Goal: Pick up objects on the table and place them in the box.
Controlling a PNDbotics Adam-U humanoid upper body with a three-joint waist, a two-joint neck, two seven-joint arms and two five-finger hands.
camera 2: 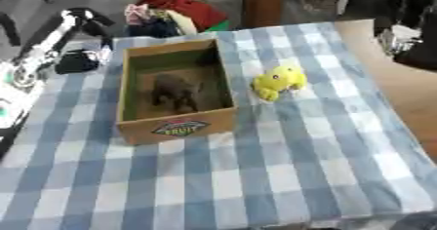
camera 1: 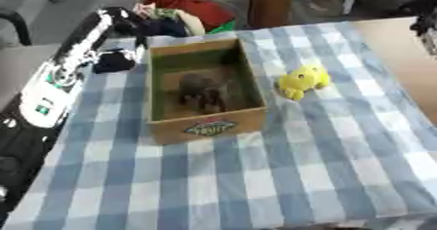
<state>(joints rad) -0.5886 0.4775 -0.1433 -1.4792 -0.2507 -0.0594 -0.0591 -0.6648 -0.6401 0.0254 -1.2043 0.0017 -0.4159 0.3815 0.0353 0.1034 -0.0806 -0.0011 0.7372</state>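
you've got the cardboard box [camera 1: 203, 126] sitting open-topped on the blue-and-white checked tablecloth [camera 1: 324, 165], a coloured label on its near wall. use the box as your reference for everything below.

inside the box, on its floor, lies a dark grey-brown soft object [camera 1: 201, 92]; too blurred to say what it is. it's roughly mid-box, slightly toward the near wall.

just beside the box's right wall, on the cloth, sits a yellow plush toy [camera 1: 303, 82]. it's close to the wall but you can't tell if it touches. it's outside the box.

left of the box, your left arm [camera 1: 64, 63] comes in along the table's left edge, black with silver and white parts. the left hand [camera 1: 113, 61] shows as a dark shape just off the box's far-left corner, raised well above the cloth. can't tell if its fingers are apart or together, and nothing visibly clamped.

right hand: partly seen at the far right edge of both eye views.

beyond the box's far wall, off the table, a heap of red and dark cloth items [camera 2: 175, 10] sits on the floor. right of the box, past the cloth's edge, bare tan tabletop [camera 2: 401, 87] shows.
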